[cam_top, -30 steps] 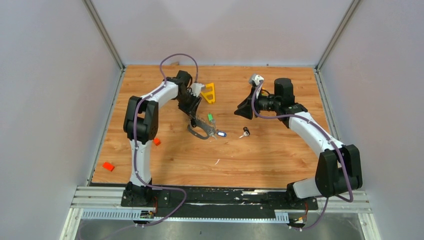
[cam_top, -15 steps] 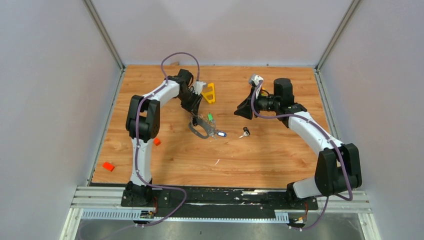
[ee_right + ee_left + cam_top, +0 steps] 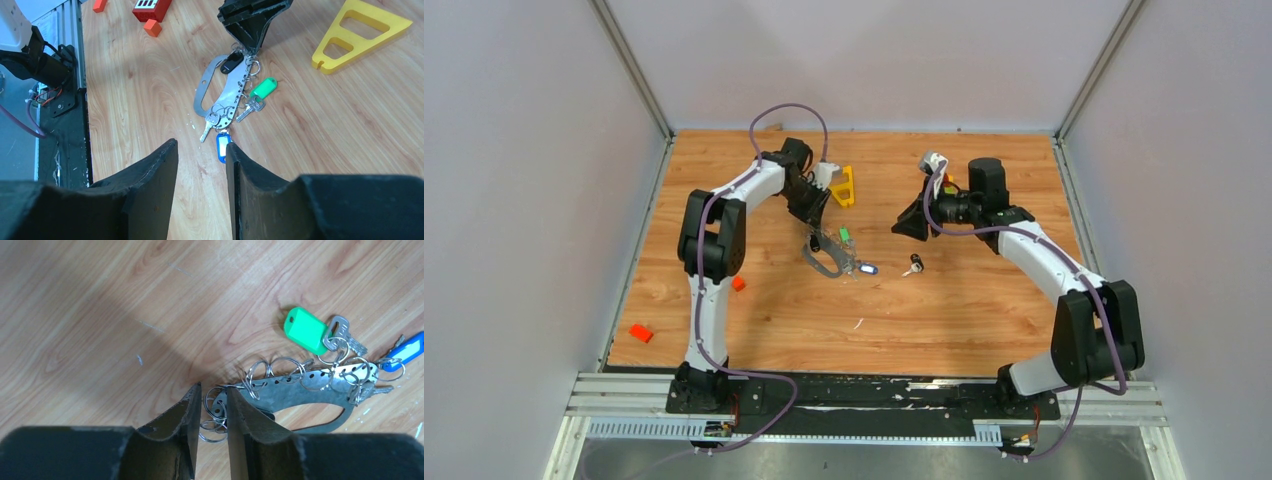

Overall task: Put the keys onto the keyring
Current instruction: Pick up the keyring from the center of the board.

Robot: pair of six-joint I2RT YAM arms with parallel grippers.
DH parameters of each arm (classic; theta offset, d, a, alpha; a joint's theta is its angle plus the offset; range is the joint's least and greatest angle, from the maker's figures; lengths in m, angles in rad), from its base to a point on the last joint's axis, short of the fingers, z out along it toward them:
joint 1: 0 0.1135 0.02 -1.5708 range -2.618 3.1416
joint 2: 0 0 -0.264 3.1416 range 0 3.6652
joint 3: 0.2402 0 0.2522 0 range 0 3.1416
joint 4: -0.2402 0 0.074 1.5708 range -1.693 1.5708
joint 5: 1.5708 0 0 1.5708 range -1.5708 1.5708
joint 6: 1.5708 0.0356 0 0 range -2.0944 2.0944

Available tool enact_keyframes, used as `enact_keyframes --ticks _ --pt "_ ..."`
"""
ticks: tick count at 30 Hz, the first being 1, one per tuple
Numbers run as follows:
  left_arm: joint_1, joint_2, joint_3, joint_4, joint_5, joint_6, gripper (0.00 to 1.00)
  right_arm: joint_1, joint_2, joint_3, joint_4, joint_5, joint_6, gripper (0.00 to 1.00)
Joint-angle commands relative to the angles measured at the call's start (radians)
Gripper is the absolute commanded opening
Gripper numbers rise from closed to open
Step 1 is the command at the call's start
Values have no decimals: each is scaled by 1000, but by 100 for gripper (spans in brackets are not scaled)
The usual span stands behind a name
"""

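Okay, left gripper [image 3: 214, 407] is narrow, pinching the keyring [image 3: 300, 390] by the end at its tips. We judge it stiff, light and slippery, its keys [image 3: 345, 337] dangling loose beyond. Right gripper [image 3: 202, 150] is half-open and empty; we'd grab the plate's free end ahead of it.

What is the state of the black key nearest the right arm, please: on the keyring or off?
Off: the black key lies by itself, apart from the keyring.

My left arm [image 3: 749, 186] and right arm [image 3: 1039, 258], white link shells, black joint housings, purple cable [image 3: 789, 107] looped along each, left claw [image 3: 212, 395] and right claw [image 3: 200, 146], two matte black tapered fingers [image 3: 175, 430] apiece, scuffed edges.
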Motion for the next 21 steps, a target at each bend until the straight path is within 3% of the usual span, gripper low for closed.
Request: enact_keyframes --ticks 1,16,21 --pt "-5 13 40 5 -8 32 29 -4 12 30 3 -29 3 40" --pt "-5 -36 42 15 96 67 0 -4 23 39 -8 -28 0 40" --pt "-5 -136 -22 53 197 109 0 -4 20 39 -8 -38 3 39"
